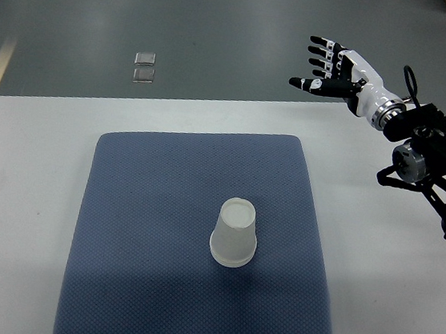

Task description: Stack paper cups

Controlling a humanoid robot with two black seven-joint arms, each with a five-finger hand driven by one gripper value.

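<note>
A white paper cup (235, 233) stands upside down near the middle of the blue-grey mat (146, 207); whether more cups are nested under it I cannot tell. My right hand (325, 64) is raised at the upper right, past the table's far edge, well away from the cup. Its fingers are spread and hold nothing. The right arm (430, 150) comes in from the right edge. The left arm is out of sight.
The mat lies on a white table (26, 193) whose far edge runs across the upper part of the picture. Beyond it is grey floor with a small clear square object (145, 67).
</note>
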